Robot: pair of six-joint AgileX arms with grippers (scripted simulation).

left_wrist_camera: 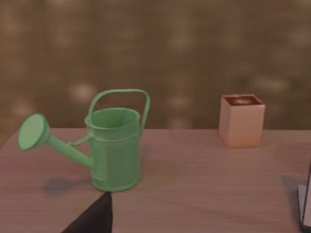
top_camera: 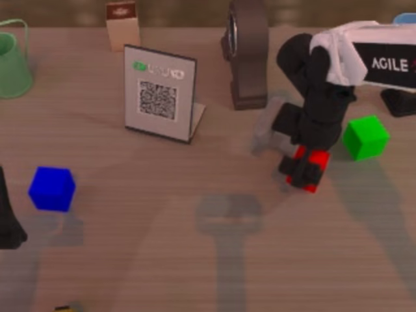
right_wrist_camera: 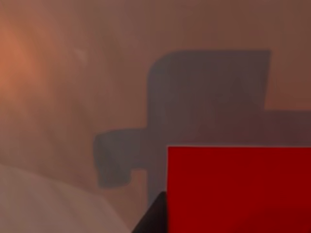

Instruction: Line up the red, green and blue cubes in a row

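Top view, from the near edge of the bench (top_camera: 195,273) back: the left tool (top_camera: 8,224) sits parked at the left edge; I cannot tell how its fingers stand. Just beside it lies the blue cube (top_camera: 51,188). Right of centre, the right tool (top_camera: 304,170) is down over the red cube (top_camera: 313,166), fingers clamped on it. The green cube (top_camera: 366,136) rests close by toward the right edge. Farther back stand a QR-code sign (top_camera: 159,93), a dark upright stand (top_camera: 247,55), a green watering can (top_camera: 12,62) and a tan box (top_camera: 122,25). The right arm reads "AGILE".
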